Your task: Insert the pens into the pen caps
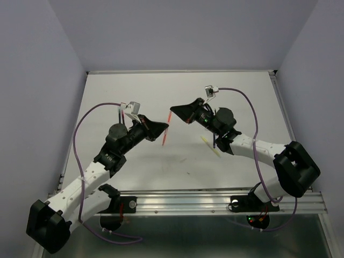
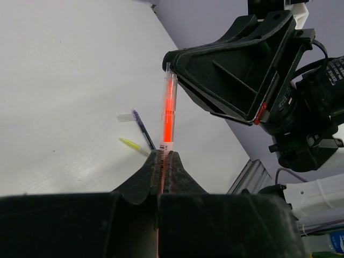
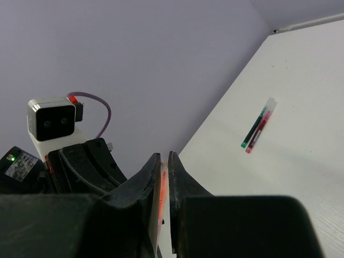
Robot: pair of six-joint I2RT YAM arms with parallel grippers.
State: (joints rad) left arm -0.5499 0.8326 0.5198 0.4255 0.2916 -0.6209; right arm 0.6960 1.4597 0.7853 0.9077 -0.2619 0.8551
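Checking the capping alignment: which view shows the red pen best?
Left wrist: the red pen runs from the left fingers up to its clear cap at the right fingers. Top external shows only a thin red line; right wrist, a red sliver between its fingers.

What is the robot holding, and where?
The left end effector pinches the orange-red pen near its middle. The right end effector grips the pale cap on its upper end.

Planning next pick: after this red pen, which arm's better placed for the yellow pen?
Right, probably. The yellow pen lies on the table beside the right arm, across from the left gripper. The left gripper is shut on the red pen; the right gripper holds only the pen cap.
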